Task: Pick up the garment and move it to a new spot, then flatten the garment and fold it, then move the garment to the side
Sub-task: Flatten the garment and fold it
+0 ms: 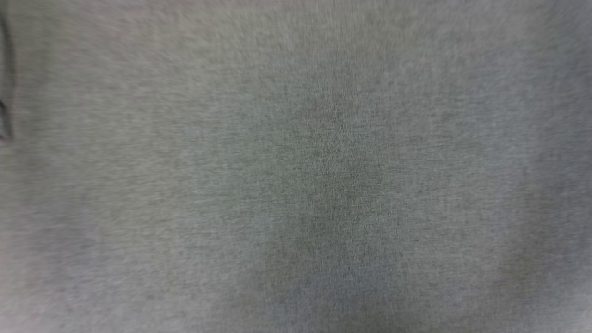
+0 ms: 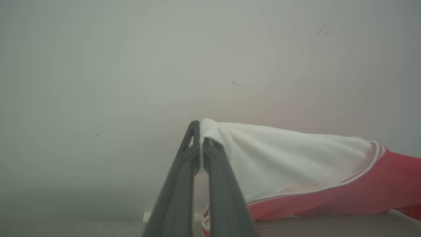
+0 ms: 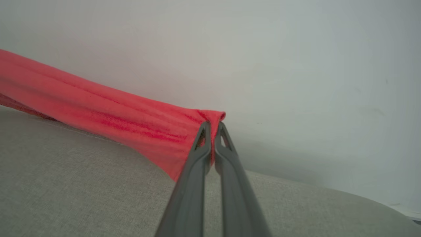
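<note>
In the left wrist view my left gripper is shut on the white sleeve of the garment. The sleeve runs right to striped trim and the red body, lifted above the surface. My right gripper is shut on a bunched red edge of the garment, which stretches away to the left, raised over the grey fabric surface. The lettering and number are hidden.
The head view is a blurred close look at grey woven fabric, with a dark edge at the far left. A pale wall stands behind both wrist views. The grey surface curves down at the right.
</note>
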Robot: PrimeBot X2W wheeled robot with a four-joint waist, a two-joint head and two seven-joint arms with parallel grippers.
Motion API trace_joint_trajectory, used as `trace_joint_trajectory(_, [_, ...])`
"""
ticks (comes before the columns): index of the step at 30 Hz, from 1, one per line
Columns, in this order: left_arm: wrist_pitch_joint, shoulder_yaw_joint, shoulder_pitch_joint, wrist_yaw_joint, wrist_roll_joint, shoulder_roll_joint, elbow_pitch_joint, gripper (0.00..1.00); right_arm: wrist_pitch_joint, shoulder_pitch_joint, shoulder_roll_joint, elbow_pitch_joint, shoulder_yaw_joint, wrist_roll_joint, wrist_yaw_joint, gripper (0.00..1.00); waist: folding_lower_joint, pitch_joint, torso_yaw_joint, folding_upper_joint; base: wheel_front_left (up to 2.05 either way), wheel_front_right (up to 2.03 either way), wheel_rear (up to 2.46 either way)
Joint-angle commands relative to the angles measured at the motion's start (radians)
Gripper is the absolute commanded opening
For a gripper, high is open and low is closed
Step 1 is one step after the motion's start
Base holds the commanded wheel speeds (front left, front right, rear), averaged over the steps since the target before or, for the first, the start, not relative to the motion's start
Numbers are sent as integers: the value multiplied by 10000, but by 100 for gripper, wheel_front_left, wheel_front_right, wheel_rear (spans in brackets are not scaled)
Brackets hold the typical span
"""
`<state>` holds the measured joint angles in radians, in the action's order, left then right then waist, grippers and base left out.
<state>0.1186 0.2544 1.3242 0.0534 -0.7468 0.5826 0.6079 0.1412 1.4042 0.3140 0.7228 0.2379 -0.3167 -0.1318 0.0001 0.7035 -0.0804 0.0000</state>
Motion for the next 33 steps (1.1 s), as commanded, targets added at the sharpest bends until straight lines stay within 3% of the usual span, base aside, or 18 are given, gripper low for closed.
trace_joint_trajectory(1, [200,-141,-930,35,-240,-4,-99,0,42,-764,284,-147,62,-191,21,0,-1,-808,265,0,0,0,0])
trace_joint_trajectory(8, [676,-345,-5091,-130,-1010,-258,-835,0,338,-3942,795,-1121,312,-1090,23,0,-1,-2675,537,0,0,0,0])
trace_joint_trajectory(14, [434,-323,-8495,-825,-1509,-437,-2231,0,695,-6890,1337,-2438,112,-1651,24,0,-1,-3894,822,0,0,0,0])
trace_joint_trajectory(17, [261,-354,-9420,-1049,-1689,-410,-2760,0,817,-7852,1385,-2898,-91,-1714,26,0,-1,-4208,884,0,0,0,0])
trace_joint_trajectory(27, [-385,-707,-13728,-2444,-2543,-295,-5295,0,1466,-12507,889,-5365,-1633,-1539,35,0,-1,-5605,953,0,0,0,0])
trace_joint_trajectory(33, [-998,-833,-15404,-3129,-2999,-193,-6531,0,2535,-15059,-126,-7261,-2722,-1085,31,0,-1,-6047,976,0,0,0,0])
